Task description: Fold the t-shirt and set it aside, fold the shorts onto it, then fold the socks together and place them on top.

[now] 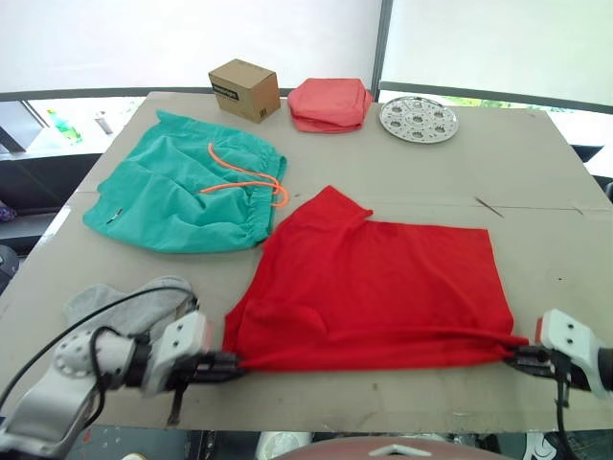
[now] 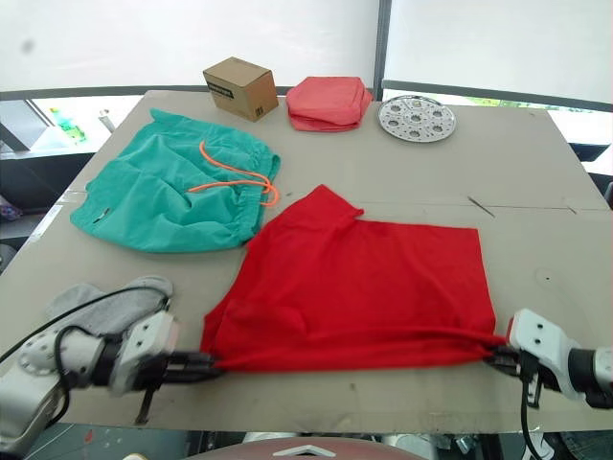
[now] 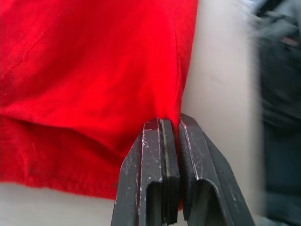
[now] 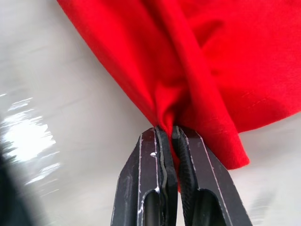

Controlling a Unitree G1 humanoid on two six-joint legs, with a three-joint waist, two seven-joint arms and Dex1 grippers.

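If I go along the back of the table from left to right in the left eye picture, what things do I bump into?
Cardboard box → folded pink cloth → round metal plate with holes.

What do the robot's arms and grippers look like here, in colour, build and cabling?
Both arms end in pale grey wrist housings with small dark screw dots. The left gripper and right gripper each have two narrow black fingers with scuffed, scratched faces. Silver-grey joints and looping black cables run along the left arm; a thin black cable hangs below the right wrist.
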